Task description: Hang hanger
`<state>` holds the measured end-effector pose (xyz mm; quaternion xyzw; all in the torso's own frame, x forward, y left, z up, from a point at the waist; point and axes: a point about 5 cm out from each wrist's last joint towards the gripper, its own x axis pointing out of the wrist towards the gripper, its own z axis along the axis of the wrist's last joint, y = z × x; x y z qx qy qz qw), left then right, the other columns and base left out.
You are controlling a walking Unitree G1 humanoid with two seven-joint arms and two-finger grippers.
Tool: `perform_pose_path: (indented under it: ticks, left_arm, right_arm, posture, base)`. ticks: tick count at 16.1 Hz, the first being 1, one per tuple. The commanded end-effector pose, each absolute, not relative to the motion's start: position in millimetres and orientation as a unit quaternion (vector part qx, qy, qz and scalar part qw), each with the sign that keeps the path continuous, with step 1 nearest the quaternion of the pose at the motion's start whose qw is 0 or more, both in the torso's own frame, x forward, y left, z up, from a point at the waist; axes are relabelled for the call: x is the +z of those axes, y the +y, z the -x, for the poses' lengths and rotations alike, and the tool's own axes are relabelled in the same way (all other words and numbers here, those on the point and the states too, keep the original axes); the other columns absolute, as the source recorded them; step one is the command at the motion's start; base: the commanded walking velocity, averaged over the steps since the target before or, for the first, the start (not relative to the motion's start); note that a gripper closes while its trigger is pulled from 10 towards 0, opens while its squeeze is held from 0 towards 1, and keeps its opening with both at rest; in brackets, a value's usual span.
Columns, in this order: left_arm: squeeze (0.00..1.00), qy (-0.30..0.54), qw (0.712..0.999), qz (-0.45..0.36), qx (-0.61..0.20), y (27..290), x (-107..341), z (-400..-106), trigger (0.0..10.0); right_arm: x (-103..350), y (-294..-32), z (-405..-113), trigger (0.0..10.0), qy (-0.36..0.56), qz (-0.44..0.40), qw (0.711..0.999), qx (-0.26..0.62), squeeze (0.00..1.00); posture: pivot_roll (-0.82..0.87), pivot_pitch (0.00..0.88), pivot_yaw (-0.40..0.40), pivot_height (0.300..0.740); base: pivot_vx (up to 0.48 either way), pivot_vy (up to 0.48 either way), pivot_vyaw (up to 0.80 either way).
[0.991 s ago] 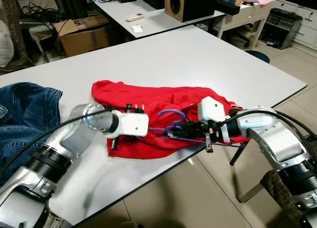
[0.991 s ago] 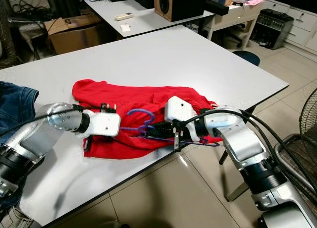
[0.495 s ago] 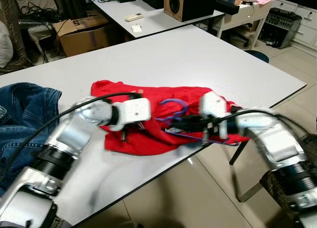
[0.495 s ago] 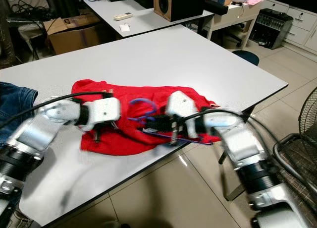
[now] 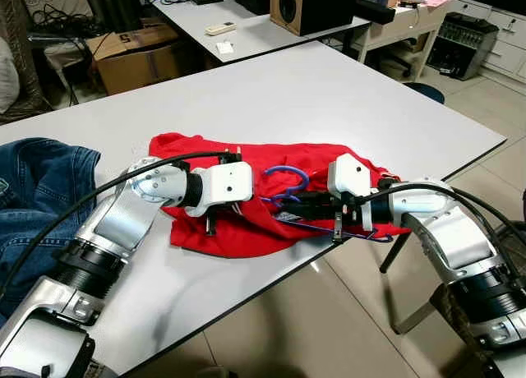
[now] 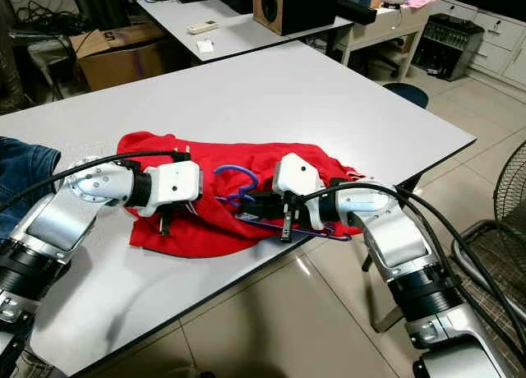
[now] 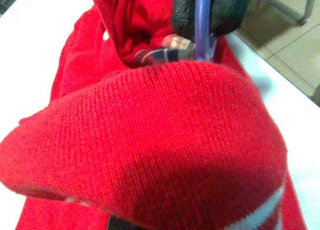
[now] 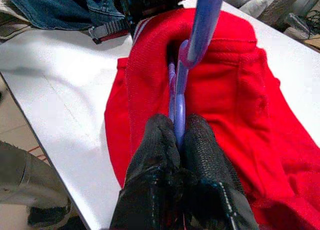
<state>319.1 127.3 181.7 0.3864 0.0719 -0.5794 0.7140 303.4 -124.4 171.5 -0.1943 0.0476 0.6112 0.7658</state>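
Hanger (image 8: pixel 176 97) pinched by right gripper (image 8: pixel 179 139); left gripper (image 5: pixel 246 199) bunches red sweater (image 5: pixel 246 160), fingers hidden.

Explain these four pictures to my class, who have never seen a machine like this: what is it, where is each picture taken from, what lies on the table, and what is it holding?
This is a humanoid robot with two silver arms, each ending in an end effector with two black fingers. Two pictures come from the two eyes of a camera on its head, looking down at a white table. The other two come from cameras on its wrists, looking along each arm's fingers.

On the table lies a red sweater, with blue jeans at the robot's left. The right end effector is shut on a blue hanger, whose hook pokes up out of the sweater. The left end effector lifts the sweater's edge; its wrist view shows red knit bunched right in front of the camera, so it seems to be gripping the fabric.

Behind stands another table with a speaker.
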Motion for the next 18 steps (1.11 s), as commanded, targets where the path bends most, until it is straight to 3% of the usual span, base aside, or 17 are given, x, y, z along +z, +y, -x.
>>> perform_pose_path:
  ticks: [1, 12, 13, 15, 16, 18]
  left_arm:
    - [0.0, 0.058, 0.713, -0.359, -0.599, 125.2, 186.7, -316.0, 0.0]
    - [0.0, 0.092, 0.699, -0.364, -0.609, 127.6, 175.0, -317.0, 0.0]
    - [0.0, 0.078, 0.711, -0.372, -0.592, 126.7, 177.1, -321.1, 10.0]
    - [0.05, 0.071, 0.724, -0.356, -0.586, 125.8, 180.4, -325.0, 10.0]
    - [1.0, 0.078, 0.723, -0.343, -0.595, 126.1, 181.7, -323.8, 10.0]
    - [1.0, 0.08, 0.719, -0.333, -0.605, 126.9, 183.9, -321.4, 10.0]
  right_arm:
    - [174.2, -123.6, -304.3, 0.0, 0.041, 0.199, 0.766, 0.61, 0.0]
    - [182.0, -121.4, -300.9, 0.0, 0.018, 0.185, 0.754, 0.63, 0.0]
    - [182.2, -121.3, -301.1, 0.0, 0.017, 0.184, 0.755, 0.63, 0.0]
    - [182.5, -120.9, -301.1, 0.0, 0.015, 0.182, 0.756, 0.629, 0.0]
    - [182.9, -120.5, -301.2, 0.0, 0.013, 0.178, 0.757, 0.629, 0.0]
    - [184.2, -120.5, -301.5, 0.0, 0.008, 0.174, 0.759, 0.627, 0.0]
  posture:
    - [0.0, 0.002, 0.046, 0.74]
    - [0.0, 0.0, 0.048, 0.74]
    - [0.0, 0.0, 0.047, 0.74]
    - [0.0, 0.0, 0.047, 0.74]
    - [0.0, 0.0, 0.049, 0.74]
    - [0.0, 0.0, 0.05, 0.74]
  base:
    - [0.0, 0.0, 0.0]
    - [0.0, 0.0, 0.0]
    - [0.0, 0.0, 0.0]
    - [0.0, 0.0, 0.0]
    - [0.0, 0.0, 0.0]
    - [0.0, 0.0, 0.0]
